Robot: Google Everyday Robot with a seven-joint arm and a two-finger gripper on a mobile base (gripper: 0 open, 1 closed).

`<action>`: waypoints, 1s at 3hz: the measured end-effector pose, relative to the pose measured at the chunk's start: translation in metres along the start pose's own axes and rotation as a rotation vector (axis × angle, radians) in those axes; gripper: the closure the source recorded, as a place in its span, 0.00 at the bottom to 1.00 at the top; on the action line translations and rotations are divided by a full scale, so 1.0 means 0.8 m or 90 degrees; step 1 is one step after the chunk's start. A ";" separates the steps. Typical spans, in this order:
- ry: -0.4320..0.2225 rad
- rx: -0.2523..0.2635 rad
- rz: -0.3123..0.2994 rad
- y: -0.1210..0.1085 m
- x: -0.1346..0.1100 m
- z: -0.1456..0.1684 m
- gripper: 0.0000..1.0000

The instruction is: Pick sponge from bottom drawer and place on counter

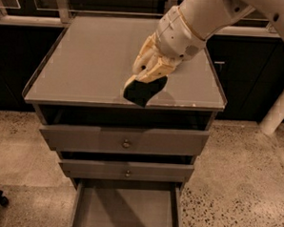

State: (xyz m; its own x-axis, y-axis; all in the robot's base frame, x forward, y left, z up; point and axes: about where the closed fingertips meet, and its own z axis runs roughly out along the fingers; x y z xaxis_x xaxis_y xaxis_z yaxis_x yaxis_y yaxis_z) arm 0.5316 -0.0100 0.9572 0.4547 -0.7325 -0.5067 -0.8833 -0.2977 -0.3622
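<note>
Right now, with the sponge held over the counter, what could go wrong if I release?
1. The gripper holds the sponge right at the counter's front edge; released here, it may tip off toward the open bottom drawer.
2. The sponge looks bent in the grip, so it could spring sideways on release.

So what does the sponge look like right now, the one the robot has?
The sponge is a small, dark green pad, almost black here, and it looks soft and a bit bent. The gripper pinches its top with cream fingers, so it hangs tilted at the front edge of the counter, right of the middle. Only the gripper clearly touches it; I cannot tell if its lowest corner meets the counter. A thin pale layer shows along the sponge's left edge.
</note>
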 end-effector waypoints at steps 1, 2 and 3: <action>-0.025 -0.006 0.020 0.008 0.000 0.010 1.00; -0.063 0.001 0.020 -0.001 0.030 0.015 1.00; -0.118 -0.017 -0.010 -0.026 0.071 0.035 1.00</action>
State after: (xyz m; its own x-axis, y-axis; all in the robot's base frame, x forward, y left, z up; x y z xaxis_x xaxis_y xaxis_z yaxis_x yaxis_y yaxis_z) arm 0.5791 -0.0282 0.9144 0.4799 -0.6024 -0.6378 -0.8773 -0.3262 -0.3520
